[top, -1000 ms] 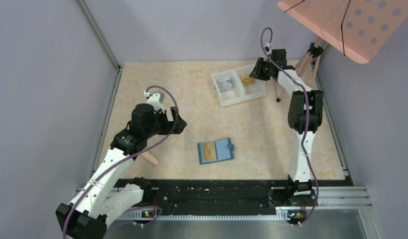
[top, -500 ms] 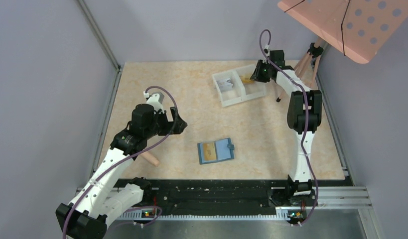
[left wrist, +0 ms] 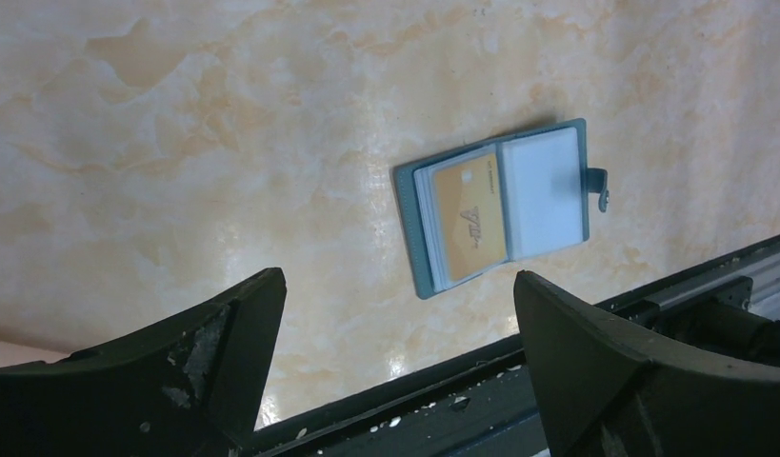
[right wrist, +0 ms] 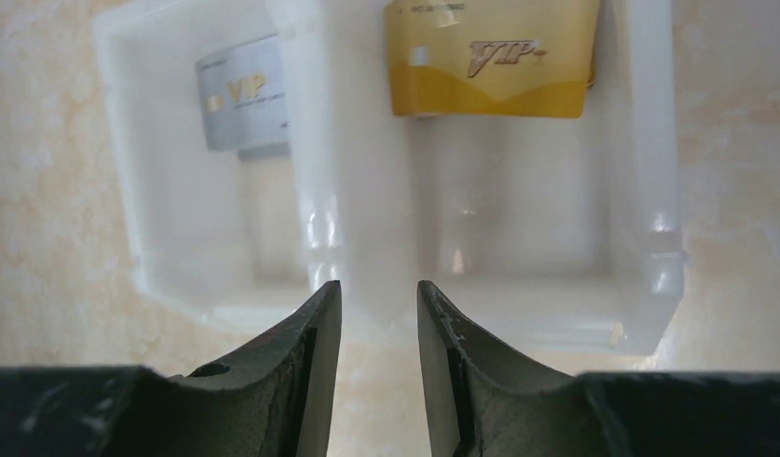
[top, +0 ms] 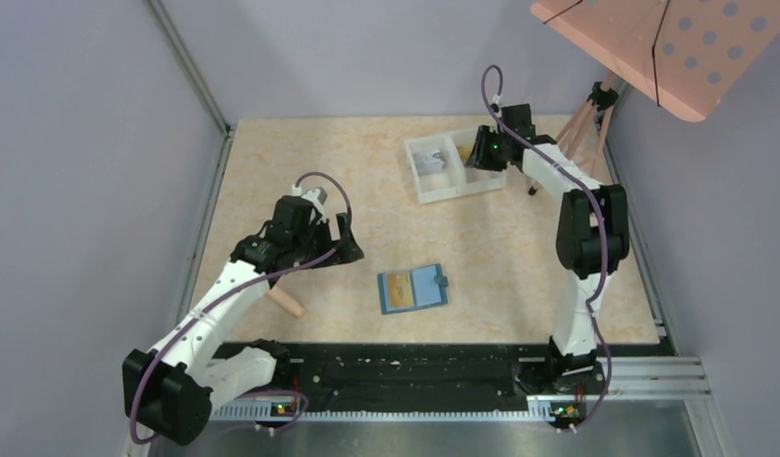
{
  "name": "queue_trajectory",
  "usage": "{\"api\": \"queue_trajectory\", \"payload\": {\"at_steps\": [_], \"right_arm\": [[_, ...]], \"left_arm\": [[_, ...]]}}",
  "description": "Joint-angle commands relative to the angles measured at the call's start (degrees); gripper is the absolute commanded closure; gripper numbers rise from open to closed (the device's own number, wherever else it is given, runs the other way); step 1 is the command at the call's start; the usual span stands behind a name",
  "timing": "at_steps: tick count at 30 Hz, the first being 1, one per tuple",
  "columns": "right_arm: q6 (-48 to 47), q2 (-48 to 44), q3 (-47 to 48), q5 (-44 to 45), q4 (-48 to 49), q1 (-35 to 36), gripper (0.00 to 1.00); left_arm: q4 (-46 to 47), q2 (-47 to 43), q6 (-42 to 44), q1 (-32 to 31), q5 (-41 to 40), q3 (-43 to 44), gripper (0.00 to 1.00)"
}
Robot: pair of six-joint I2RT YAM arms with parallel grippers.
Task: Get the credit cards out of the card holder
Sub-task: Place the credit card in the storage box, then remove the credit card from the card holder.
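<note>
The teal card holder [top: 412, 288] lies open on the table, snap tab to the right. An orange-gold card [top: 399, 288] sits in its left pocket and shows in the left wrist view [left wrist: 471, 217], with the card holder [left wrist: 548, 190] around it. My left gripper [top: 348, 243] is open and empty, above the table to the left of the card holder [left wrist: 395, 281]. My right gripper [top: 476, 152] hovers over the white tray, jaws a little apart and empty [right wrist: 379, 286]. A grey card [right wrist: 241, 93] lies in the tray's left compartment, a gold card [right wrist: 490, 57] in the right.
The white two-compartment tray [top: 433, 193] stands at the back, its divider [right wrist: 310, 143] ahead of my right fingers. A pink peg [top: 289, 303] lies near my left arm. A pink perforated board [top: 652, 43] overhangs the back right. A black rail [top: 414, 362] runs along the near edge.
My right gripper has moved toward the near edge, over the tray's right compartment. My left arm has shifted and its gripper has come slightly nearer to the card holder. The card holder has not moved.
</note>
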Motion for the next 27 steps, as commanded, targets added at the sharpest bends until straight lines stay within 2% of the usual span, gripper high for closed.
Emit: {"api": "queue_trajectory", "payload": {"at_steps": [1,7,14,18,24,27], "right_arm": [[1.55,-12.27,-5.25,0.63,-0.23,2.53,0.63],[5.16,-25.77,-22.77,-2.68,1.78,6.58,0.59],[8.56,-37.54,-33.71,-4.47,2.46,12.39,0.59],[14.46,-41.56,-39.98,-9.67,7.35,16.50,0.61],[23.50,-44.58,-49.75,-10.44,16.40,27.04,0.63],[25.30,-43.88,-51.11,-9.08,18.80,30.75,0.63]], "left_arm": [[2.08,0.34,-2.42,-0.02,5.23,-0.77,0.05],[8.29,0.75,-5.49,0.11,10.03,-6.29,0.09],[17.27,4.17,-9.34,-0.01,17.16,-12.11,0.20],[23.30,6.60,-11.54,-0.01,19.99,-15.00,0.28],[33.01,11.86,-14.38,-0.46,23.50,-18.88,0.39],[38.05,14.11,-15.70,-0.76,25.20,-19.88,0.54]]}}
